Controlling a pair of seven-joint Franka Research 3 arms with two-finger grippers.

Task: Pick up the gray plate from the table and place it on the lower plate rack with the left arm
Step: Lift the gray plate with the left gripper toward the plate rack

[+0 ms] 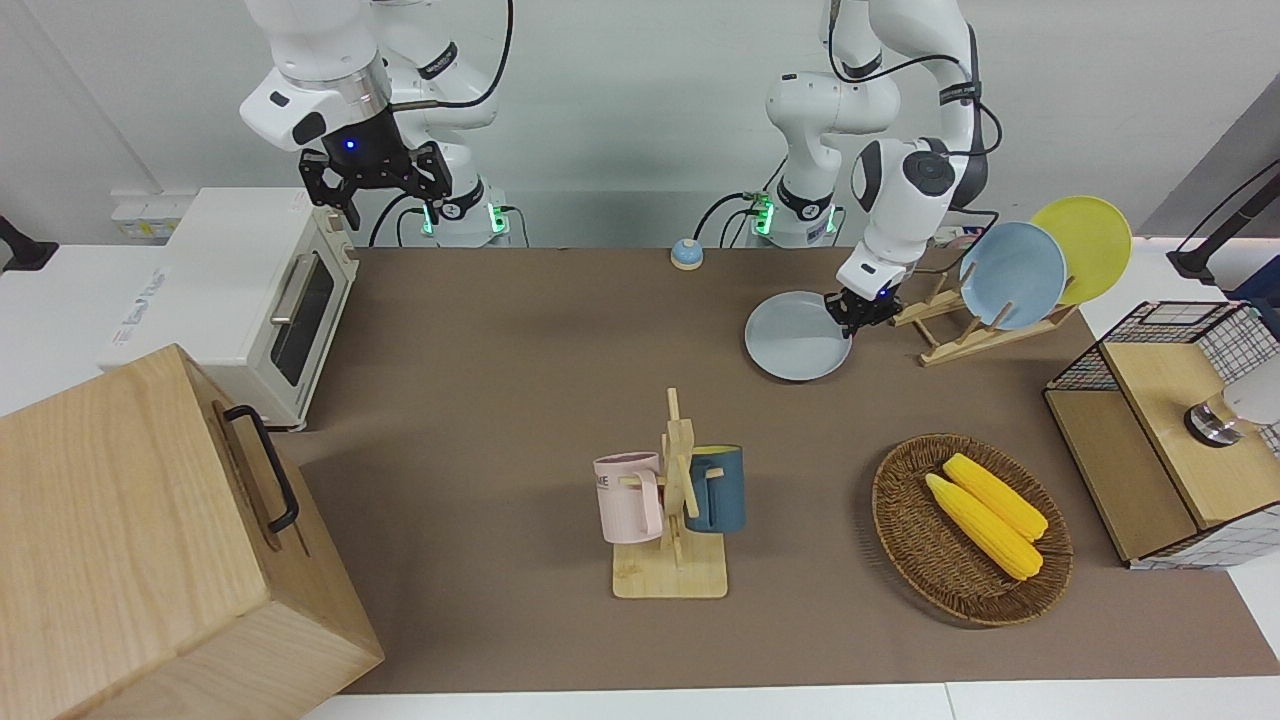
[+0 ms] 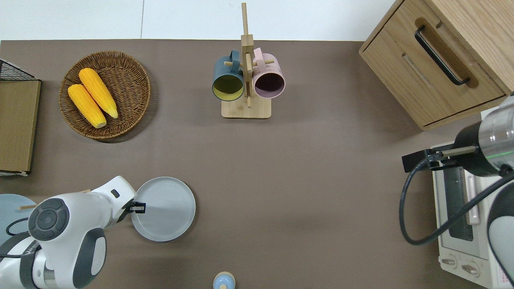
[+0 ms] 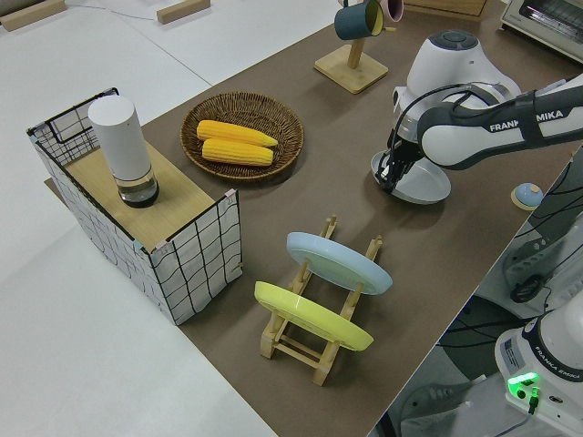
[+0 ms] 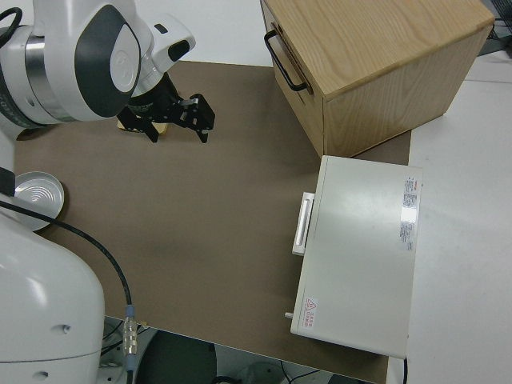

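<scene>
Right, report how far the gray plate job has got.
Done: the left pincer has clamped the gray plate at the rim on the rack's side. In hand: the plate looks tilted, lifted at the gripped edge. Left: carry it to the lower plate rack, which already holds the sky-blue plate and yellow plate. The right arm is parked.

Gray plate smooth, matt; table w/ matt brown mat (cloth-like); plate rack bare light wood.

Bright, even light from above falls on the brown-matted desk, leaving only soft shadows, such as at six o'clock of the round woven wicker basket. Focus is sharp; no glare.
</scene>
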